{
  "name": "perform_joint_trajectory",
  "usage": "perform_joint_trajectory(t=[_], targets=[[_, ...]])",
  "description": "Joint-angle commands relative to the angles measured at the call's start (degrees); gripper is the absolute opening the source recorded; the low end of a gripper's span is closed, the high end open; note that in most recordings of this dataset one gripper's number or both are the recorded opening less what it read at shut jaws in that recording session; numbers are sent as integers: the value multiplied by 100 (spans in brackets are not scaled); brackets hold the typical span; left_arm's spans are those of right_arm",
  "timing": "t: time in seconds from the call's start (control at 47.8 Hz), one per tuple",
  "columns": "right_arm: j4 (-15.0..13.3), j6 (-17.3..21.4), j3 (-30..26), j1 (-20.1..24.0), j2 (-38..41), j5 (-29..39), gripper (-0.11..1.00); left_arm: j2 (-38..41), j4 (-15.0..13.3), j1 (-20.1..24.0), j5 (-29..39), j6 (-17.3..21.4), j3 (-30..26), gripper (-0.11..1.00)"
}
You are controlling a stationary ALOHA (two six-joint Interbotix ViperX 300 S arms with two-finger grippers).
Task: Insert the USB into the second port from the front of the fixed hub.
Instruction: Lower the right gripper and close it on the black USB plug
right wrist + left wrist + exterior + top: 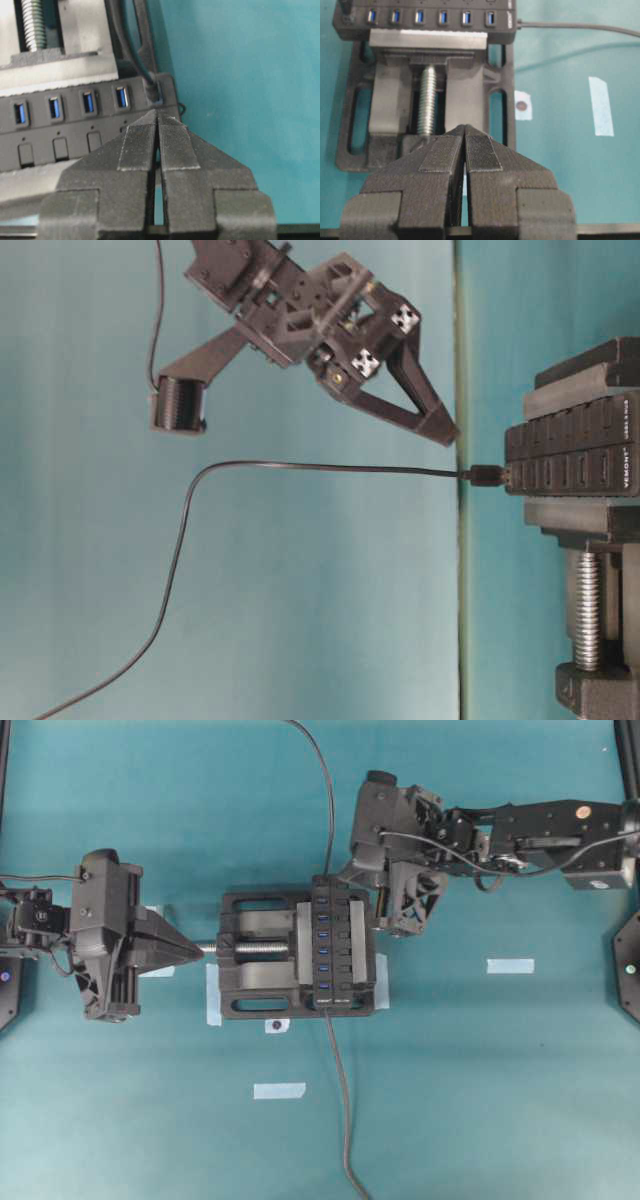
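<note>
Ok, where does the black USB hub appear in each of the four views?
Overhead: the fixed hub runs top to bottom at the picture's centre.
Table-level: at the right edge, about mid-height.
Left wrist: along the top edge.
Right wrist: across the left half, mid-height.
Shared landmark: the threaded screw shows in all four.

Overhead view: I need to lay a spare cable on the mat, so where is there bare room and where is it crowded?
Bare teal mat lies right of the grey cable, below the white tape strip, and along the top left above the left gripper. It is crowded mid-table: black screw vise, long black hub, right gripper beside it.
</note>
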Motion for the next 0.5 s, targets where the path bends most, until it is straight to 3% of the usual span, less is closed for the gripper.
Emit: perform_joint_trajectory(t=[0.0, 0.481], targets=[[0, -44, -123, -18, -44, -97, -1, -18, 18, 9, -26, 9, -132, 0], [26, 35, -132, -26, 26, -211, -1, 18, 18, 9, -26, 9, -141, 0]])
